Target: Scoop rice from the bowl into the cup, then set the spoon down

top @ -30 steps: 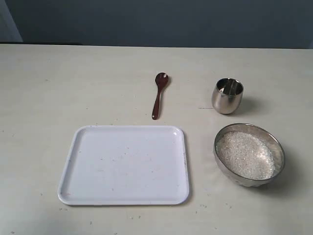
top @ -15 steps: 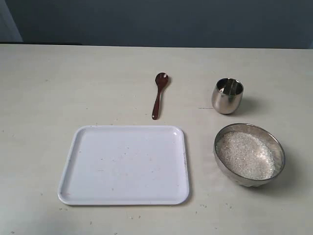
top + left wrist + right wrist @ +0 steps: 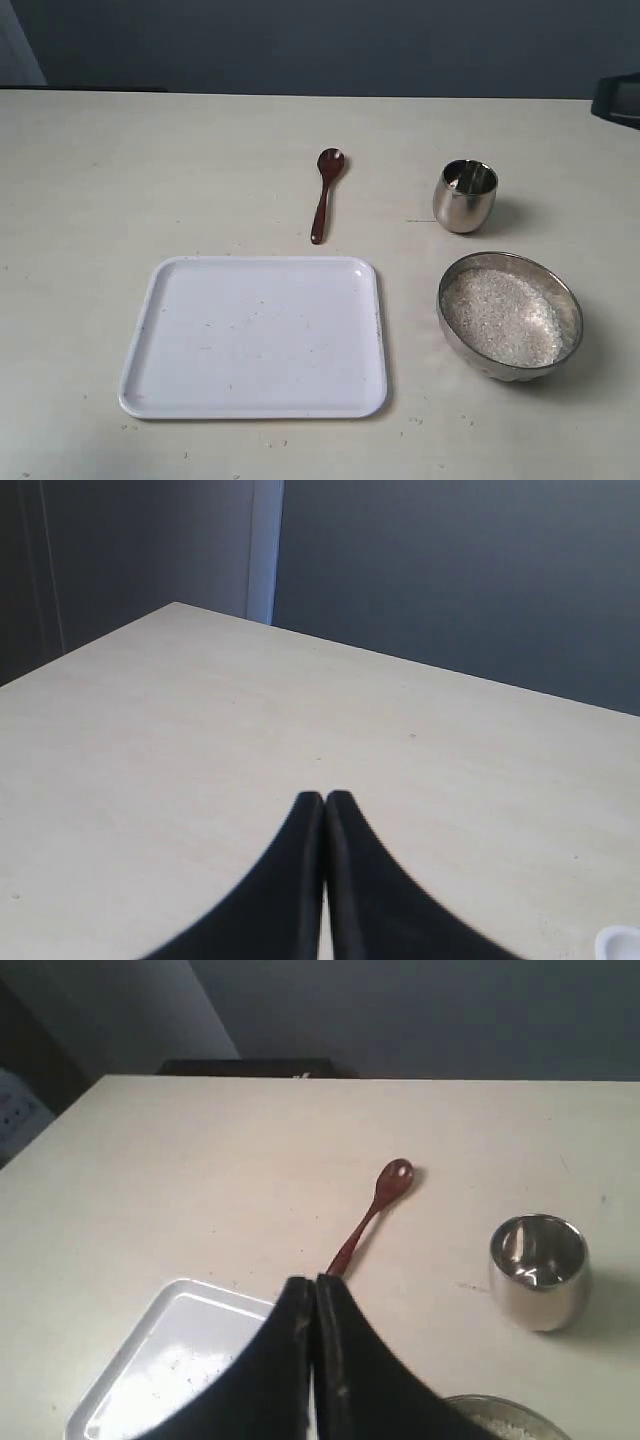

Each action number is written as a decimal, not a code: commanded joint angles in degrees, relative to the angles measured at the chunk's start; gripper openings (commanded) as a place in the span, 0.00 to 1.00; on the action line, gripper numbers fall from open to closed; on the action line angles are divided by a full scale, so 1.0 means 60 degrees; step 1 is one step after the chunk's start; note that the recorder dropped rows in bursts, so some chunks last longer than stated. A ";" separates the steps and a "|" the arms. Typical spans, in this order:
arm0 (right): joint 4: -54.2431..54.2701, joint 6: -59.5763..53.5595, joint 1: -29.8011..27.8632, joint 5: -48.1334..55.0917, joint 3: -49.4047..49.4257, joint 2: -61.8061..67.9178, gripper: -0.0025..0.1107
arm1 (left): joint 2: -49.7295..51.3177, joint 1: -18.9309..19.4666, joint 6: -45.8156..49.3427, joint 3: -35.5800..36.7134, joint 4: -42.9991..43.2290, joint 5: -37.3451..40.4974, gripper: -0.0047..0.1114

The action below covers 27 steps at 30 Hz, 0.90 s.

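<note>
The spoon lies untouched on the tabletop, at 12 o'clock from the white tray, its oval end toward 12 o'clock. The cup stands at 3 o'clock from the spoon, well apart. The bowl, at 6 o'clock from the cup, holds the rice. The left pincer and the right pincer both hover with fingertips pressed together, gripping nothing

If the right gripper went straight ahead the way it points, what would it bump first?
Probably the spoon: its handle end lies just past the tips of the shut right gripper in the right wrist view. Depth is unclear, so it could reach the bare table first.
</note>
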 commanded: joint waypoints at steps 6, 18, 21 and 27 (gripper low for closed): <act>-0.3889 0.2636 0.3009 -0.2641 -0.1646 0.2745 0.02 | -0.0044 -0.0041 -0.0025 -0.0023 0.0054 -0.0123 0.04; -1.2811 1.0712 0.6385 -0.0017 -0.5282 0.7795 0.02 | -0.0044 -0.0038 -0.0027 -0.0023 0.0054 -0.0123 0.04; -1.2811 1.0695 0.6937 -0.0265 -0.6169 0.8924 0.02 | -0.0044 -0.0038 -0.0027 -0.0023 0.0054 -0.0123 0.04; -1.2485 1.0733 0.7050 -0.1549 -0.7295 1.0281 0.02 | -0.0044 -0.0065 -0.0027 -0.0023 0.0054 -0.0123 0.04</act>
